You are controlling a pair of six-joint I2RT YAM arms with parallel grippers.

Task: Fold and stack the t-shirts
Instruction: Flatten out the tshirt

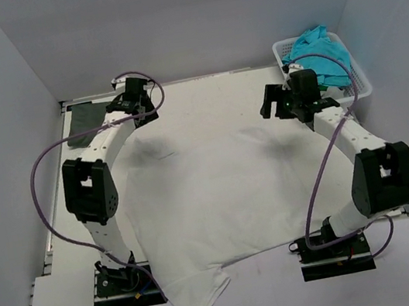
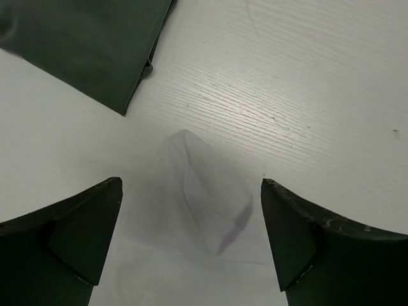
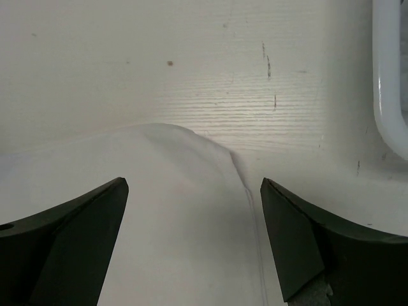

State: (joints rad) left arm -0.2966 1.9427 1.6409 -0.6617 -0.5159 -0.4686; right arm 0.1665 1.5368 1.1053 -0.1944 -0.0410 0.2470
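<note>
A white t-shirt [image 1: 220, 197] lies spread flat over the middle of the table, one sleeve hanging off the near edge. My left gripper [image 1: 128, 101] is open just above its far left corner [image 2: 213, 204], jaws either side of the corner [image 2: 191, 183]. My right gripper [image 1: 281, 101] is open above the far right corner [image 3: 185, 210], jaws wide apart [image 3: 194, 182]. A folded dark grey-green t-shirt [image 1: 83, 120] lies at the far left and shows in the left wrist view [image 2: 89, 44]. Teal t-shirts [image 1: 320, 55] fill the basket.
A white lattice basket [image 1: 362, 87] stands at the far right corner; its rim [image 3: 386, 89] shows close to my right gripper. Grey walls enclose the table on three sides. Purple cables loop from both arms.
</note>
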